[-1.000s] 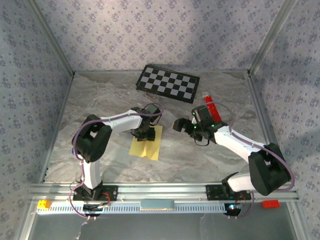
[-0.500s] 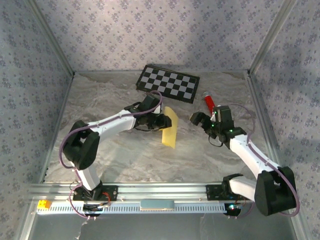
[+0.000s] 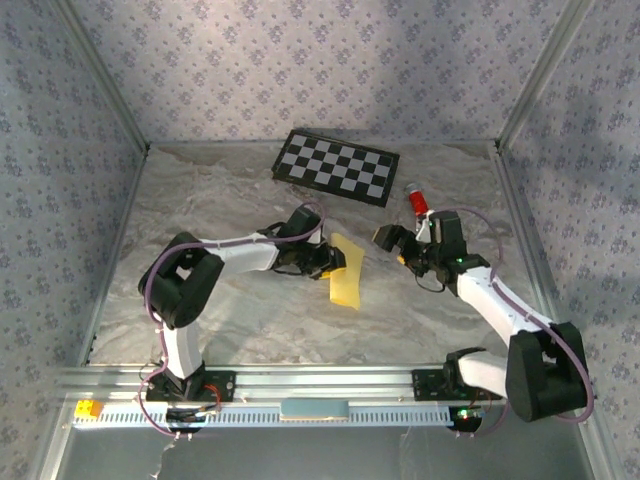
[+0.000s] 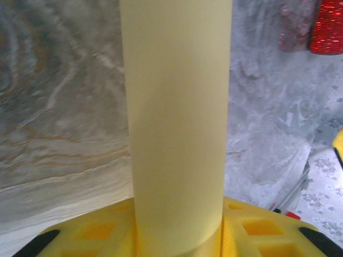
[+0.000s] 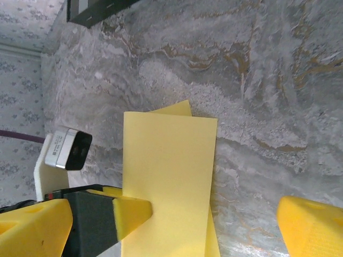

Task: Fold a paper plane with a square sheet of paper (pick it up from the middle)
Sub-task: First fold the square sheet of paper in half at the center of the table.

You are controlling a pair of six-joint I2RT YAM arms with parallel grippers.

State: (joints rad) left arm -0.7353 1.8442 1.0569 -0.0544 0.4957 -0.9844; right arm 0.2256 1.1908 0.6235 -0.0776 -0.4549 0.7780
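The square sheet of paper (image 3: pixel 347 270) is pale yellow and hangs doubled over, lifted off the table. My left gripper (image 3: pixel 325 260) is shut on it from the left. In the left wrist view the paper (image 4: pixel 177 123) rises as a tall curved band out of the yellow jaws of that gripper (image 4: pixel 179 235). My right gripper (image 3: pixel 390 240) stands open just right of the sheet. In the right wrist view the paper (image 5: pixel 166 182) lies ahead between its spread fingers (image 5: pixel 128 211), with no contact visible.
A black-and-white checkerboard panel (image 3: pixel 337 166) lies at the back of the marble table (image 3: pixel 220 190). A red tube (image 3: pixel 418 203) lies behind the right gripper, also seen in the left wrist view (image 4: pixel 327 27). Patterned walls enclose three sides.
The left gripper has lifted the paper off the table and carried it right, so it now hangs doubled. The right arm swung back to the right, then edged towards the sheet.
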